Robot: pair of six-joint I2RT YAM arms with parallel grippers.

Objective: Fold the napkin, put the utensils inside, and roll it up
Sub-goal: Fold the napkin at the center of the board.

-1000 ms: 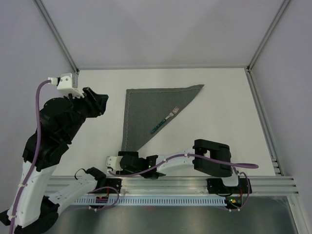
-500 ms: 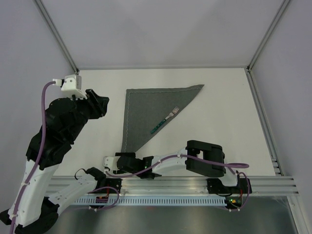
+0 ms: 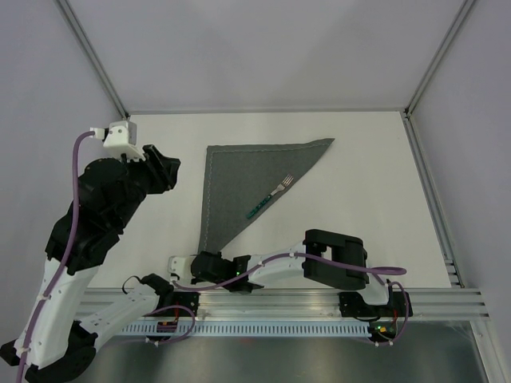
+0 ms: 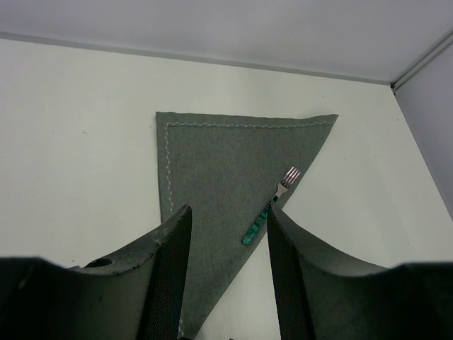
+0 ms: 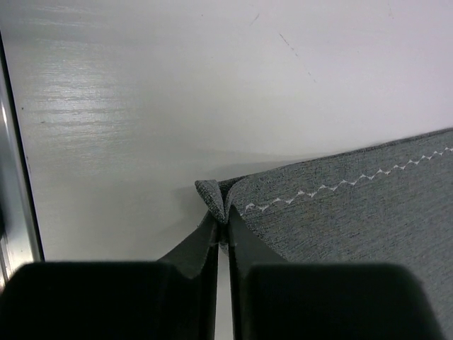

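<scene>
Napkin (image 3: 243, 179), folded triangular with a fork (image 3: 271, 197) lying on it, has its lowest corner pinched tight by the right fingers (image 5: 195, 249); left fingers (image 4: 170, 269) hang apart, empty, mid-left.

A white surface (image 3: 375, 215) lies under even light, boxed by pale grey walls (image 3: 263, 48). Aluminium posts (image 3: 90, 54) stand at 10 and 2 o'clock.
</scene>
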